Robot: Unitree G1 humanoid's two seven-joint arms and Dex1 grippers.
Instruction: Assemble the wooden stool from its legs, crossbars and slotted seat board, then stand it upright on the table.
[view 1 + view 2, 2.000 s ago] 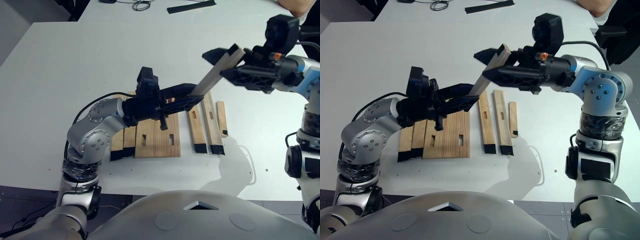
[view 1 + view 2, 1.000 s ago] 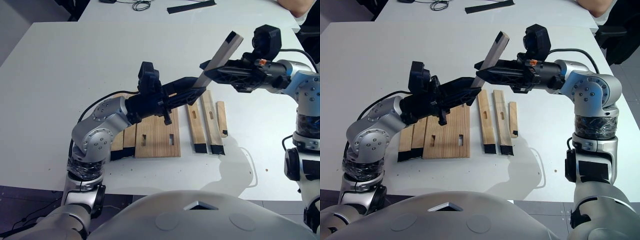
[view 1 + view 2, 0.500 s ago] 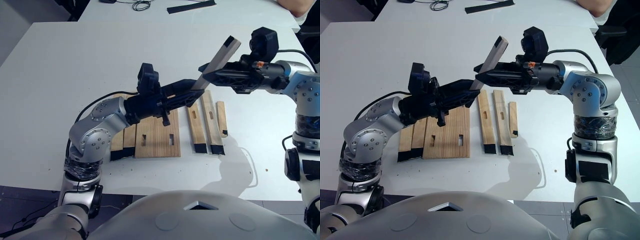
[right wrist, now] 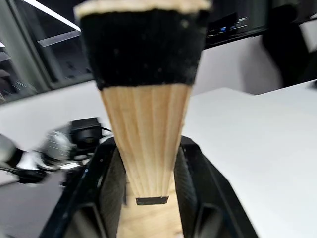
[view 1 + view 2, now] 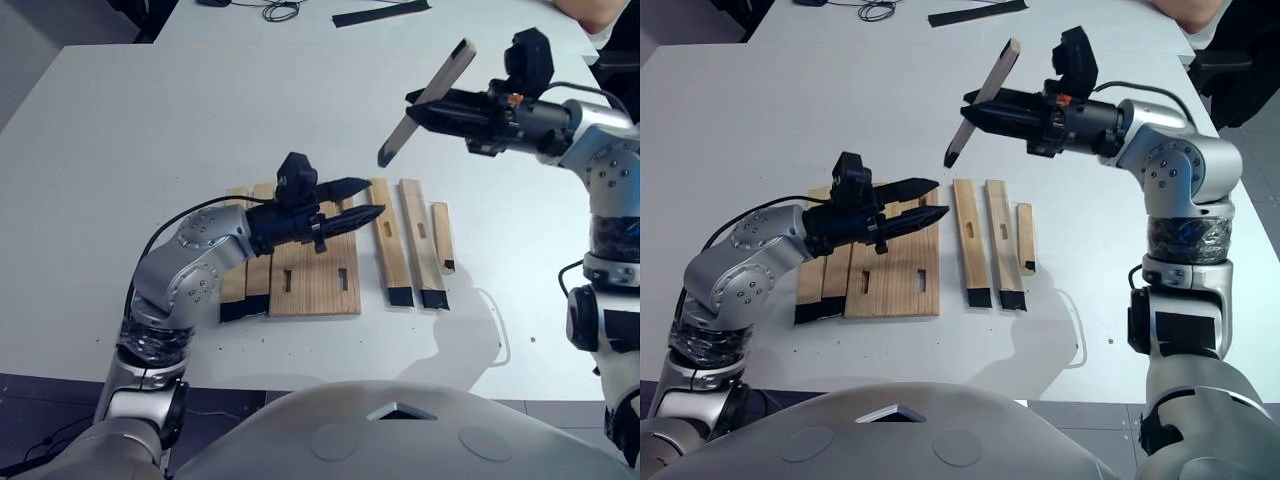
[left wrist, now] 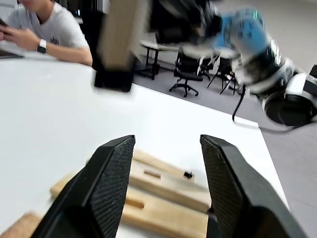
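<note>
My right gripper (image 5: pixel 428 104) is shut on a wooden crossbar (image 5: pixel 432 92) with black ends and holds it tilted in the air over the back right of the table. In the right wrist view the crossbar (image 4: pixel 146 119) stands between the fingers (image 4: pixel 106 188). My left gripper (image 5: pixel 366 198) hovers open, holding nothing, well above the slotted seat board (image 5: pixel 316 286), apart from the crossbar. Two legs (image 5: pixel 242 285) lie against the board's left side. Two slotted pieces (image 5: pixel 393 252) and a short crossbar (image 5: pixel 443 238) lie to its right. The left wrist view shows its open gripper (image 6: pixel 167 144) over those pieces (image 6: pixel 163 198).
A black strip (image 5: pixel 383 13) and cables (image 5: pixel 283 9) lie at the far edge of the white table (image 5: pixel 150 130). The table's front edge runs close below the seat board.
My left gripper has drawn back and down from the crossbar's lower end to well above the seat board. My right gripper has moved the crossbar farther back.
</note>
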